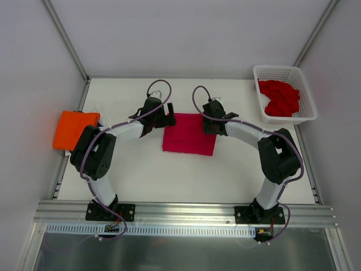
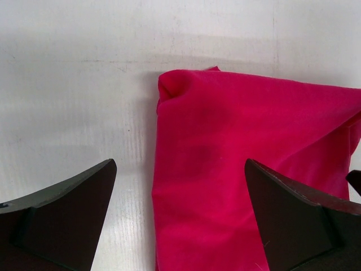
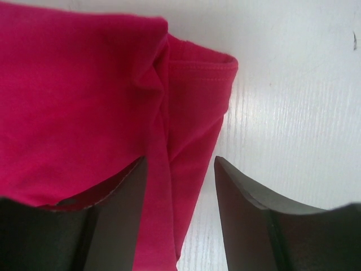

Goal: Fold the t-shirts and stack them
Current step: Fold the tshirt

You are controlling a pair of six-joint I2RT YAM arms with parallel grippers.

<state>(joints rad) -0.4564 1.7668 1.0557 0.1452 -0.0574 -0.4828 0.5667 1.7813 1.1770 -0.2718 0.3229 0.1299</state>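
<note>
A crimson-pink t-shirt [image 1: 189,134] lies folded into a rectangle on the white table [image 1: 169,175]. My left gripper [image 1: 167,117] is at its far left corner. In the left wrist view the gripper [image 2: 179,164] is wide open and straddles the shirt's left edge [image 2: 225,169]. My right gripper [image 1: 211,121] is at the far right corner. In the right wrist view it [image 3: 180,161] is open with the shirt's folded right edge [image 3: 186,141] between the jaws, and its left finger [image 3: 113,220] is above the cloth. An orange t-shirt [image 1: 73,129] lies folded at the left edge.
A white lattice basket [image 1: 304,90] at the back right holds crumpled red shirts [image 1: 279,97]. Grey walls and metal frame posts enclose the table. A metal rail [image 1: 186,212] runs along the near edge by the arm bases.
</note>
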